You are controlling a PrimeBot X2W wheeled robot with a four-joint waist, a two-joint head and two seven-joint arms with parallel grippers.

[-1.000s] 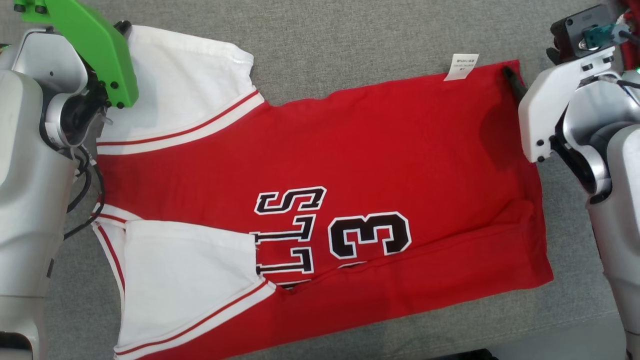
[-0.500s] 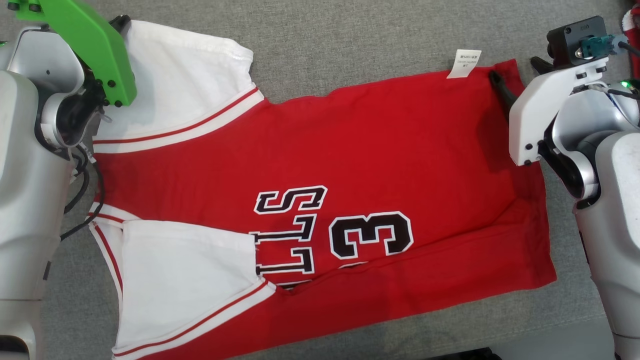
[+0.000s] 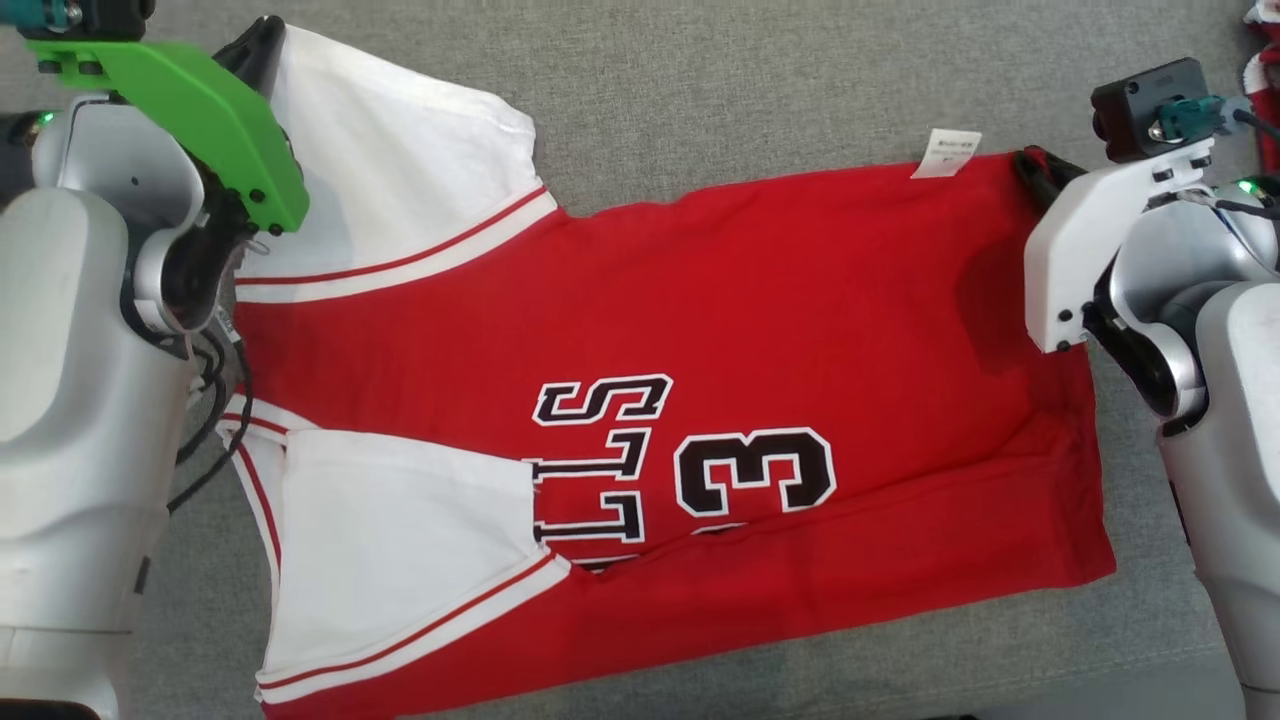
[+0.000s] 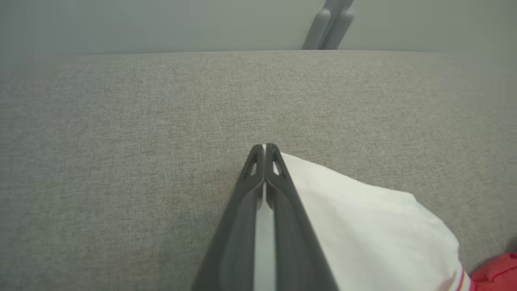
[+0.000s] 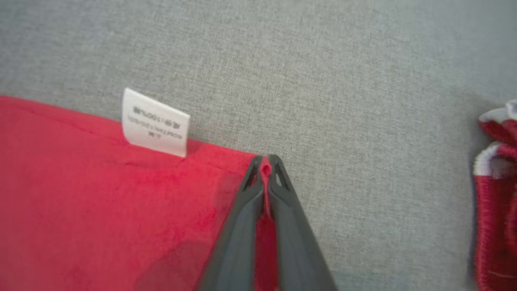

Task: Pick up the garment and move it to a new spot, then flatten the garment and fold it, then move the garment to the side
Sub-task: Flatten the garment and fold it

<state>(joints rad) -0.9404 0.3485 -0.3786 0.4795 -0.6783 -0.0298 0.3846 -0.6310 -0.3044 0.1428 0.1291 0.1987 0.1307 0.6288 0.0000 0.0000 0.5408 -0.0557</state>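
Since a second ago the right gripper [image 5: 265, 161] has gone from spread to pressed together. It now pinches the far right corner of the garment [image 3: 760, 300], with a sliver of red cloth showing between its tips. The head camera has shifted a little too, so everything sits slightly further right in its picture.

Biggest of all is the grey cloth surface [image 3: 720, 90], which runs under everything. On it the garment lies spread flat and sideways. It is red with black, white-edged letters and a "3", sleeves toward the robot's left and hem toward its right.

Its far sleeve [image 3: 400, 170], white with red stripes, is held at its corner by the left gripper [image 4: 264, 149], whose fingers are clamped tight on a strip of white cloth. The near sleeve [image 3: 400, 550] lies folded in over the red body, covering part of the lettering.

The left forearm [image 3: 70, 400] and right forearm [image 3: 1230, 450] flank the garment. A green bracket [image 3: 200, 110] on the left wrist hides part of the far sleeve from the head view.

Off to the right, well apart from the garment, lies a red and white bundle [image 5: 494, 194] of cloth. A grey post [image 4: 329, 24] stands beyond the surface's far edge. Smallest is a white label [image 5: 155, 122], which sticks out from the garment's far edge near the right gripper.
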